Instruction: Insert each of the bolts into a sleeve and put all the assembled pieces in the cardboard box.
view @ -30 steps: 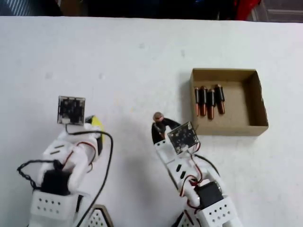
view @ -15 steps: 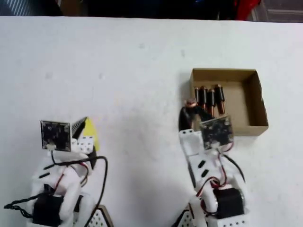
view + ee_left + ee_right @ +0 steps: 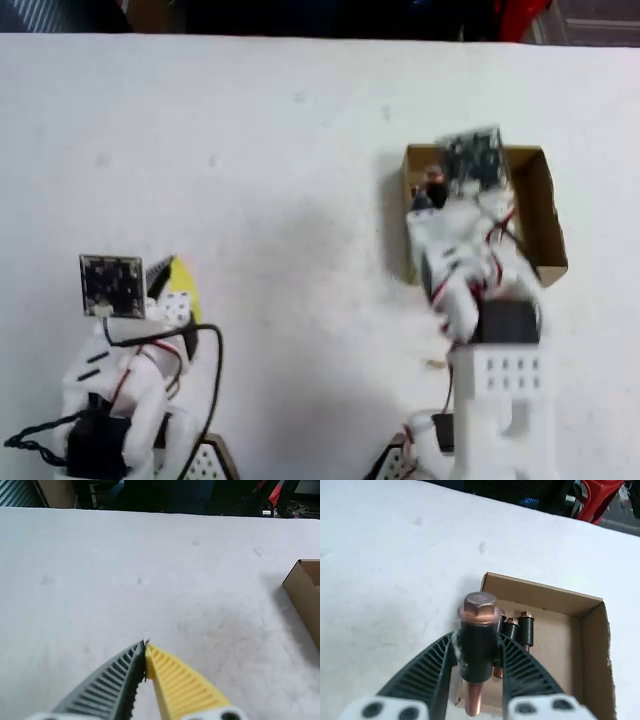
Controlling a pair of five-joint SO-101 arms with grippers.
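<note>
- Right gripper (image 3: 477,639): clamped on an assembled piece (image 3: 479,611). The black sleeve sits between the jaws, copper hex head up, shank tip showing below.
- Held piece is over the left side of the cardboard box (image 3: 543,591), on the right of the worktop (image 3: 150,555).
- Other assembled pieces (image 3: 525,627) lie side by side on the box floor.
- Left gripper (image 3: 145,651): closed, tips touching, near left over the worktop.

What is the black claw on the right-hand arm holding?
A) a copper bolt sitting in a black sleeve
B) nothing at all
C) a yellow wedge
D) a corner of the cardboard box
A: the right gripper is clamped on a black sleeve with the copper bolt through it, near the cardboard box.
</note>
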